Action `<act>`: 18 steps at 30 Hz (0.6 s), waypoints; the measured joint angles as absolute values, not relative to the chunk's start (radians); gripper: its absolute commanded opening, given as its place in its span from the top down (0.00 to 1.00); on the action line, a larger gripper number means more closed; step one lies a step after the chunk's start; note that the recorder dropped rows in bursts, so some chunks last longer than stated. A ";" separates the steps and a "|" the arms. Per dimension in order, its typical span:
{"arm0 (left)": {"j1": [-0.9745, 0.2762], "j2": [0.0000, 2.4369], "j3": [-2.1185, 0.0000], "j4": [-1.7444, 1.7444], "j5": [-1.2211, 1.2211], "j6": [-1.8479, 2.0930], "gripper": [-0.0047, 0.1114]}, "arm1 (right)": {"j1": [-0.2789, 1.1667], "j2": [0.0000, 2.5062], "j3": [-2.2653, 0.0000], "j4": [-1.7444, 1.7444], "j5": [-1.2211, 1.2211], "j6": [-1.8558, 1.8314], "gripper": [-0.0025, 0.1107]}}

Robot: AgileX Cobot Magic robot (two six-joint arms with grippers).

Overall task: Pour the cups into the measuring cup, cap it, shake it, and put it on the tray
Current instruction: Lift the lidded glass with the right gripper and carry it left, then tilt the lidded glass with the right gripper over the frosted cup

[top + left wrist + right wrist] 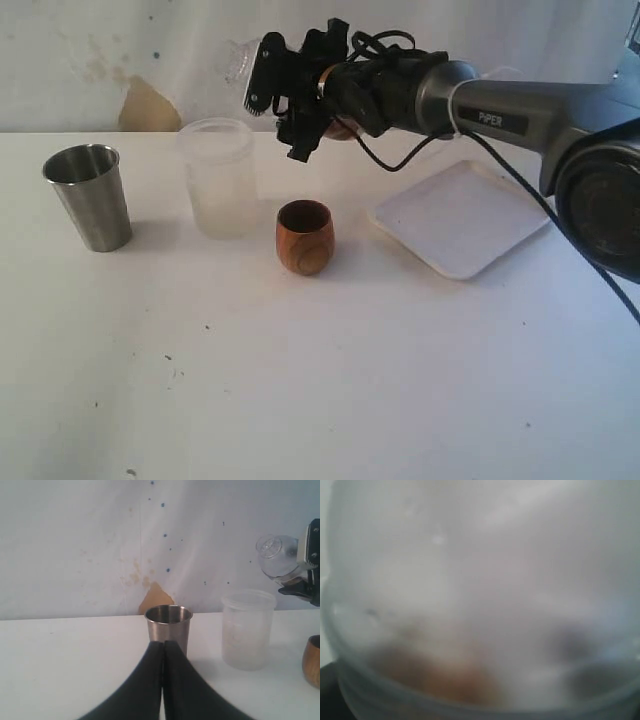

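Precariously, tall clear tumbler (pixel 241 62) is pinched, tilted, by right gripper (pixel 280 100) above frosted white plastic cup (pixel 217 175); could be dropped w/ weak grip.

Cups (pixel 305 237) — four, tray (pixel 460 215) — one

Reference thing: the wooden cup (pixel 305 236), standing on the table (pixel 320 400).

- The plastic cup (pixel 217 178) stands just left of the wooden cup and slightly behind it, not touching it.
- The steel tumbler (pixel 88 196) stands further left, well apart, beyond the plastic cup.
- The tray (pixel 462 217) lies flat to the right of the wooden cup, near it but apart.
- The clear tumbler (pixel 238 60) is off the table, above, behind and left of the wooden cup, over the plastic cup, in the right gripper (pixel 283 100).
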State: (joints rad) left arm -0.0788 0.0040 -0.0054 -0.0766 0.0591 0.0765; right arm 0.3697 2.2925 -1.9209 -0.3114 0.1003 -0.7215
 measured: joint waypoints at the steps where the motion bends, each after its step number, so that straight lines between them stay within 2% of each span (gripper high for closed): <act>1: -0.079 0.004 -0.005 -0.077 0.059 0.077 0.96 | 0.370 2.293 -1.921 -0.311 0.100 -0.725 0.98; 18: -0.079 0.004 -0.005 -0.077 0.059 0.077 0.96 | 0.370 2.307 -1.921 -0.311 -0.017 -0.964 0.98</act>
State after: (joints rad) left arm -0.0788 0.0040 -0.0054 -0.0766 0.0591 0.0765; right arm 0.3697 2.3074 -1.9209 -0.3114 -0.0169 -0.9637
